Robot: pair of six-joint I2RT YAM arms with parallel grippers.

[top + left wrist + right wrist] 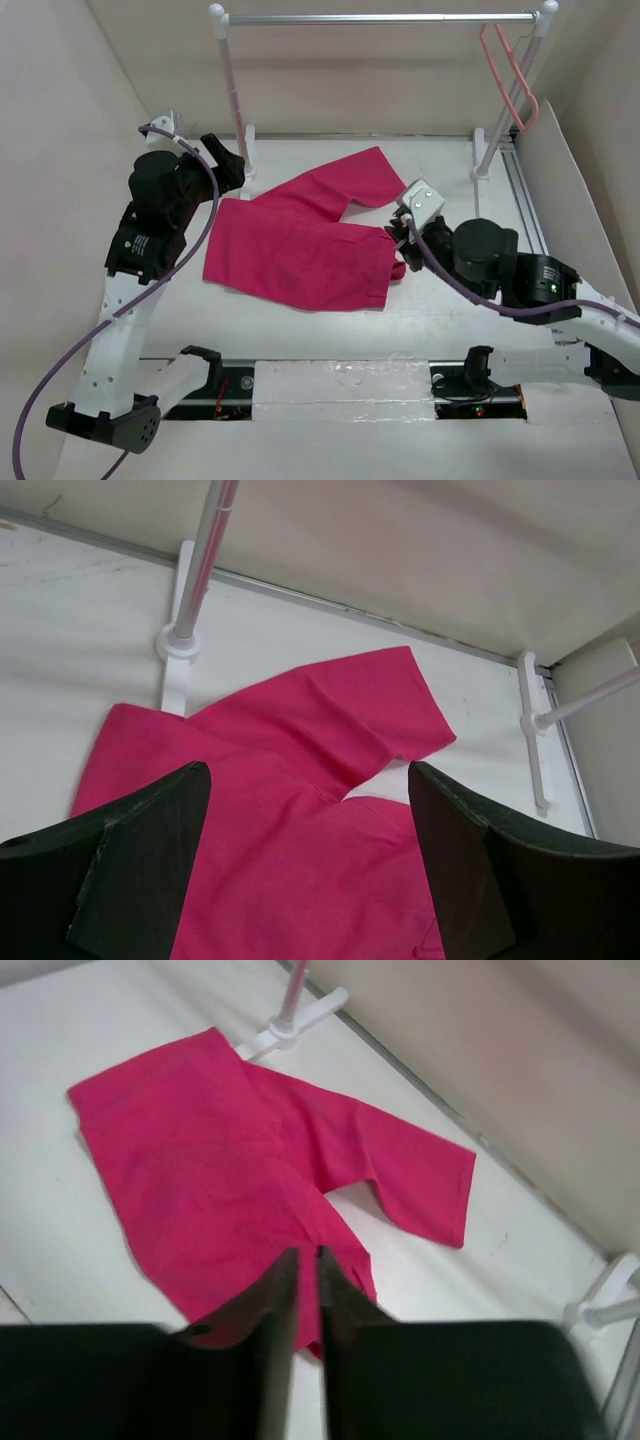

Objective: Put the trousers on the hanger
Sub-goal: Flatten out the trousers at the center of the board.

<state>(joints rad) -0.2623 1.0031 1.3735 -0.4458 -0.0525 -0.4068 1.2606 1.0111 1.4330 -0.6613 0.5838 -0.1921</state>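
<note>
Right tool (308, 1260) hovers empty, nearly shut, above the trousers (300, 240) mid-tabletop, left tool (308, 775) gapes open; thin grip may slip before the far-right-corner hanger (526, 84).

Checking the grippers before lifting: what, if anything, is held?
The right gripper is empty, well above the trousers near one leg's hem; the left gripper, open, holds nothing.

The trousers (300, 250) are plain magenta, the hanger (528, 118) pale pink.
</note>
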